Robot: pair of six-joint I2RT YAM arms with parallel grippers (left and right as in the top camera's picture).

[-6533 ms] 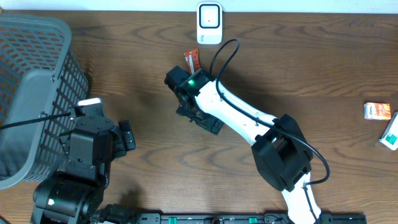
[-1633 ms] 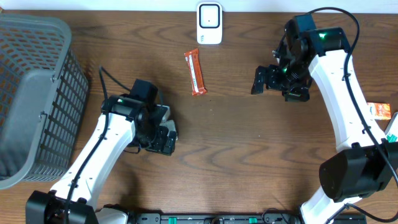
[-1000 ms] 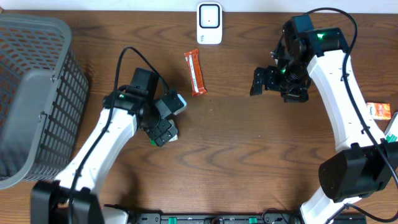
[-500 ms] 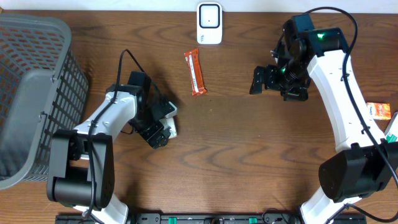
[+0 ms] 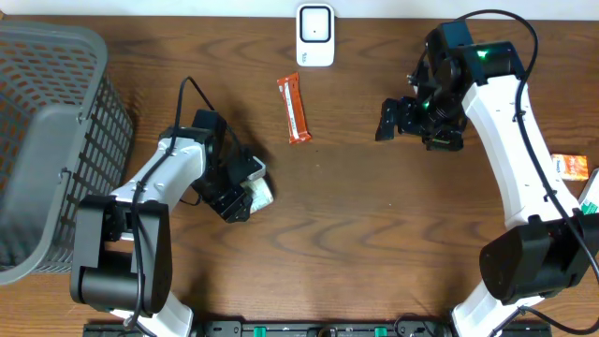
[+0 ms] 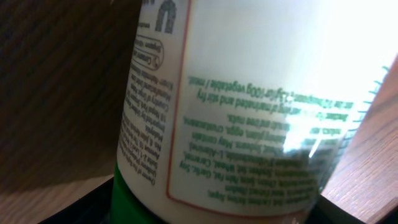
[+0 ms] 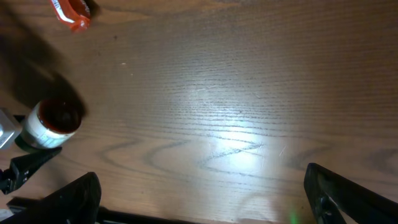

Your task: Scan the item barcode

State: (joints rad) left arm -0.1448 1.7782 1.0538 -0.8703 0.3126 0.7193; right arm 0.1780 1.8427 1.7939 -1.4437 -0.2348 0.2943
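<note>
My left hand [image 5: 249,190] is at the jar [image 5: 263,195], left of centre on the counter [image 5: 356,243], at 7 o'clock from the orange snack bar [image 5: 296,109]. Its jaws flank the white, green-printed label; whether they press it I cannot tell. My right hand [image 5: 404,124] hovers at 3 o'clock from the bar, jaws fully spread, holding nothing. The scanner [image 5: 315,35] stands at the counter's 12 o'clock edge.

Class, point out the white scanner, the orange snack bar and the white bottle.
white scanner [image 5: 315,35], overhead view, middle of its front face
orange snack bar [image 5: 297,109], overhead view, middle of its wrapper
white bottle [image 6: 249,124], left wrist view, on its printed label
</note>
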